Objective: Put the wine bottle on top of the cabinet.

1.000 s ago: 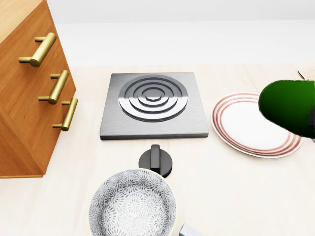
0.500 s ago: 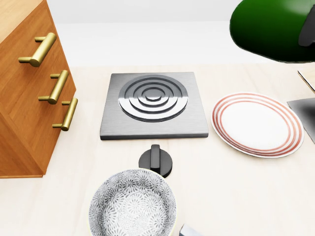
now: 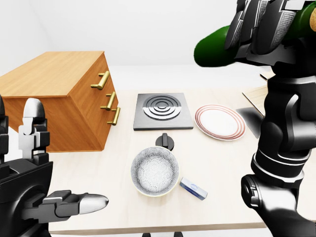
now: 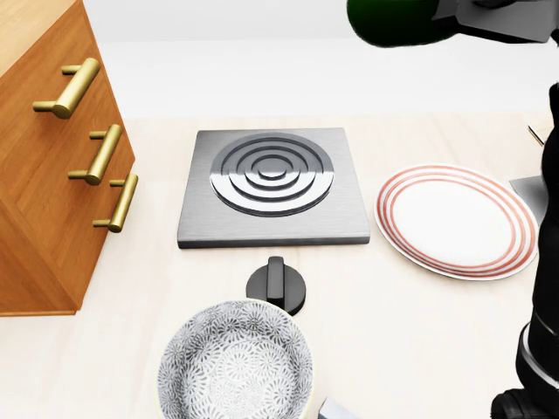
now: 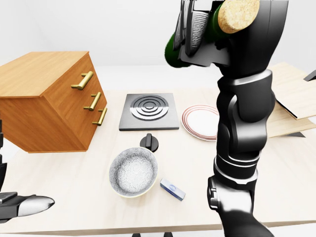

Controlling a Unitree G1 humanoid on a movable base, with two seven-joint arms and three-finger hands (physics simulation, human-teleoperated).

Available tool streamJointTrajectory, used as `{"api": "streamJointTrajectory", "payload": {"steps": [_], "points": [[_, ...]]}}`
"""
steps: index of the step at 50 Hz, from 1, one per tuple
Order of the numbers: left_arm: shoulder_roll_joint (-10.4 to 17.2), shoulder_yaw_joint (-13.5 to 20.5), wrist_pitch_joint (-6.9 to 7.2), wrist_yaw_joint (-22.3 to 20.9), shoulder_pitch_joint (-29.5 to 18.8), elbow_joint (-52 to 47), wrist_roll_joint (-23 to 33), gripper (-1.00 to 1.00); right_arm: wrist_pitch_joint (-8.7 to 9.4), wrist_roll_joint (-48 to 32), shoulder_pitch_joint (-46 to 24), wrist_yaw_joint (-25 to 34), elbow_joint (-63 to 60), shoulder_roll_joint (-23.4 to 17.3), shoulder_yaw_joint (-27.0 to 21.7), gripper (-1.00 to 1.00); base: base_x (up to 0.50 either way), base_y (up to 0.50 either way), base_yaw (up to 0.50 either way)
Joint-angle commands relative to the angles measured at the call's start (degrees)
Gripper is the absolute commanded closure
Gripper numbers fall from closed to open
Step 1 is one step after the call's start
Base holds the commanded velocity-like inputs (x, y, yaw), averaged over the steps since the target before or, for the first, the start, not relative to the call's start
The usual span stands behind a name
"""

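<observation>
My right hand [image 3: 261,24] is shut on the green wine bottle [image 3: 213,48], held on its side high at the upper right of the left-eye view. Its cork end [image 5: 239,13] points toward the camera in the right-eye view. The bottle's green base shows at the top of the head view [image 4: 393,22]. The wooden cabinet [image 3: 59,98] with three brass handles stands at the left, its flat top bare. My left hand [image 3: 54,202] is open and empty at the lower left.
On the pale table [image 3: 222,163] are a square hob plate [image 3: 160,111], a red-rimmed plate [image 3: 219,122], a black knob [image 3: 164,141], a patterned bowl [image 3: 154,171] and a small blue-white block [image 3: 193,188]. Wooden boards [image 5: 291,94] lie at the right.
My right hand has lifted the bottle from beside the red-rimmed plate up and to the left, to the top edge of the head view. My right arm now shows at that view's right edge.
</observation>
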Motion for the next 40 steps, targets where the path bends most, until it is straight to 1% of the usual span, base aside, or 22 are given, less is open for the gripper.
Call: {"api": "streamJointTrajectory", "payload": {"steps": [1,10,13,17,18,20,21,22,23,25,26,27,28,29,30,31,32,34,35,36,37,40], "points": [[0.52,0.56,0.00,0.44,-0.30,-0.05,-0.64,-1.00,0.00,-1.68,-7.73,-0.02,5.09,2.00,0.80,1.00,0.00,0.00,0.00],[0.16,0.73,0.00,0.33,-2.37,-0.05,0.54,-1.00,0.00,-1.05,-8.46,-1.33,4.62,4.08,2.31,1.00,0.00,0.00,0.00],[1.27,0.58,0.00,1.62,-3.48,-0.05,0.23,-1.00,0.00,-1.04,-8.22,-1.56,4.76,4.89,2.66,1.00,0.00,0.00,0.00],[2.71,-0.63,0.00,3.32,-5.17,-0.05,0.78,-1.00,0.00,-0.99,-7.43,-1.71,4.87,5.60,2.98,1.00,0.00,0.00,0.00],[3.73,-0.69,0.00,4.45,-6.27,-0.04,0.47,-1.00,0.00,-1.01,-7.35,-1.69,4.99,5.68,3.04,1.00,0.00,0.00,0.00],[6.75,-1.72,0.00,7.44,-9.91,-0.04,1.07,-1.00,0.00,-0.94,-7.31,-1.70,5.17,5.85,3.00,1.00,0.00,0.00,0.00],[8.27,-1.93,0.00,8.83,-11.24,-0.04,0.13,-1.00,0.00,-0.96,-7.22,-1.72,5.08,5.87,3.06,1.00,0.00,0.00,0.00],[10.66,-2.89,0.00,11.19,-13.85,-0.04,0.58,-1.00,0.00,-0.93,-6.98,-1.70,5.02,5.98,3.10,1.00,0.00,0.00,0.00],[12.40,-3.68,0.00,12.92,-15.56,-0.04,0.20,-1.00,0.00,-1.06,-6.78,-1.68,5.12,5.97,3.25,1.00,0.00,0.00,0.00],[15.09,-4.78,0.00,15.67,-17.47,-0.04,-0.94,-1.00,0.00,-1.02,-6.62,-1.59,5.46,6.11,3.09,1.00,0.00,0.00,0.00],[16.77,-6.59,0.00,17.56,-20.17,-0.04,0.62,-1.00,0.00,-1.08,-6.40,-1.56,5.89,6.15,3.14,1.00,0.00,0.00,0.00],[17.17,-7.36,0.00,18.14,-21.56,-0.04,0.76,-1.00,0.00,-1.07,-6.24,-1.56,5.93,6.24,3.17,1.00,0.00,0.00,0.00],[16.96,-9.64,0.00,17.71,-23.60,-0.05,4.83,-1.00,0.00,-1.04,-5.68,-1.53,5.52,6.34,3.23,1.00,0.00,0.00,0.00],[16.10,-10.77,0.00,16.90,-24.95,1.16,7.90,-1.00,0.00,-0.91,-5.47,-1.50,5.28,6.44,3.10,1.00,0.00,0.00,0.00],[15.31,-13.00,0.00,16.76,-28.13,5.93,11.52,-1.00,0.00,-0.89,-5.04,-1.51,5.46,6.50,3.03,1.00,0.00,0.00,0.00],[14.58,-14.30,0.00,16.19,-29.64,8.95,14.28,-1.00,0.00,-0.78,-4.90,-1.51,5.69,6.58,2.97,1.00,0.00,0.00,0.00],[13.68,-14.70,0.00,15.40,-30.61,10.58,15.57,-1.00,0.00,-0.73,-4.84,-1.53,5.78,6.59,3.03,1.00,0.00,0.00,0.00],[13.22,-16.66,0.00,15.53,-33.44,14.86,21.10,-1.00,0.00,-0.86,-4.68,-1.53,5.76,6.51,3.25,1.00,0.00,0.00,0.00],[12.80,-16.85,0.00,15.31,-34.98,15.68,22.44,-1.00,0.00,-0.88,-4.62,-1.43,5.72,6.42,3.23,1.00,0.00,0.00,0.00],[12.94,-17.31,0.00,15.67,-37.77,16.63,24.38,-1.00,0.00,-0.88,-4.67,-1.31,5.94,6.27,3.09,1.00,0.00,0.00,0.00],[12.62,-17.23,0.00,15.31,-38.04,16.71,24.89,-1.00,0.00,-0.89,-4.68,-1.30,5.96,6.27,3.08,1.00,0.00,0.00,0.00],[12.42,-18.91,0.00,15.91,-44.82,23.79,27.84,-1.00,0.00,-0.81,-4.84,-1.50,5.66,6.44,3.08,1.00,0.00,0.00,0.00]]}}
